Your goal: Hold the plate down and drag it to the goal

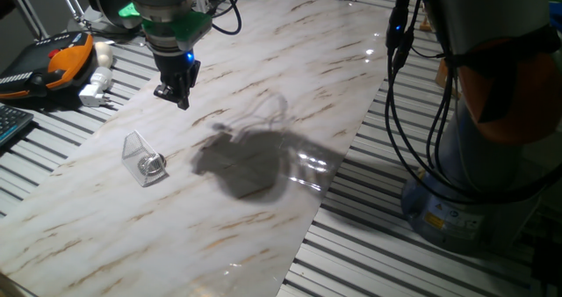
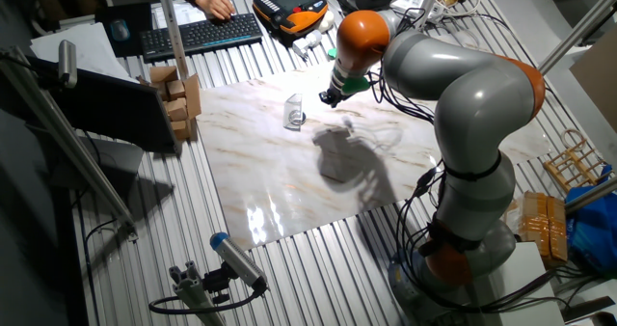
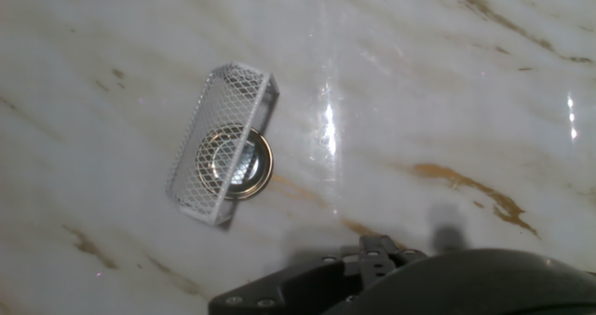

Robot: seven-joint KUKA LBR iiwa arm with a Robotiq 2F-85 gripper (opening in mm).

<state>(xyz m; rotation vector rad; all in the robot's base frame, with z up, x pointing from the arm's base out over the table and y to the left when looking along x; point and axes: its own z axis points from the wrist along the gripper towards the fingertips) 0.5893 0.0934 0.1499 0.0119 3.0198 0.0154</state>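
The plate (image 1: 154,163) is a tiny shiny silver disc lying flat on the marble board, tucked partly under the goal (image 1: 139,153), a small white wire-mesh tent-like wedge. In the hand view the plate (image 3: 237,164) shows through the goal (image 3: 220,119), whose top looks meshed, with its lower right rim sticking out. Both also show in the other fixed view: the plate (image 2: 295,123) and the goal (image 2: 293,107). My gripper (image 1: 178,96) hangs in the air above the board, behind and right of them, touching nothing. Its fingers look pressed together and empty. It shows in the other fixed view (image 2: 328,98) too.
The marble board (image 1: 290,77) lies on a slatted metal table. An orange teach pendant (image 1: 63,61) and a white plug (image 1: 95,90) lie off the board's left edge. Cardboard boxes (image 2: 179,96) and a keyboard (image 2: 198,33) stand beyond it. Black cables (image 1: 406,112) hang at the right.
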